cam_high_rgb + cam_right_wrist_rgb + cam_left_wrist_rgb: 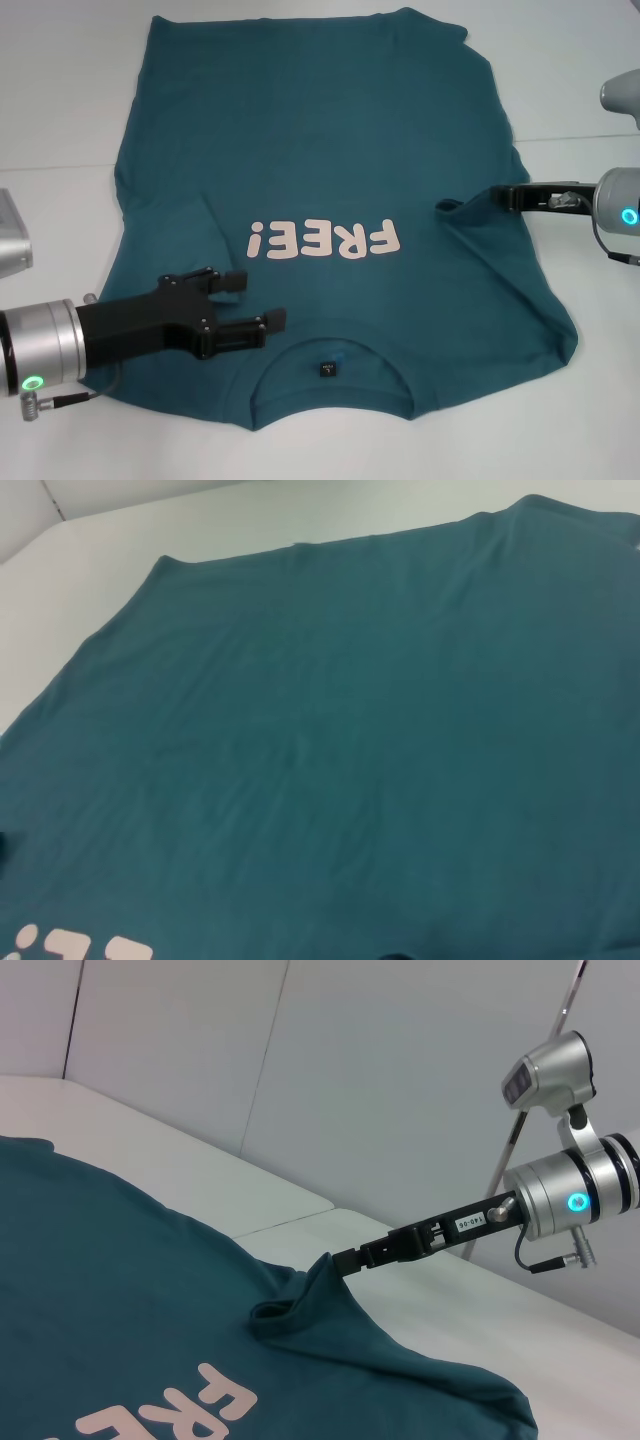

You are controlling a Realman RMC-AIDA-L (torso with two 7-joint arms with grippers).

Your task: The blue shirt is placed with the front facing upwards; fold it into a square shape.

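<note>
My right gripper [505, 196] pinches the blue shirt [330, 150] sleeve fold, probably thinly; it could slip. Left gripper [255, 300] hovers spread, nearby.

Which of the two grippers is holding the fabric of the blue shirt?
The right gripper: it pinches a raised fold at the side of the blue shirt. The left gripper is open above the shirt near the collar, gripping nothing.
</note>
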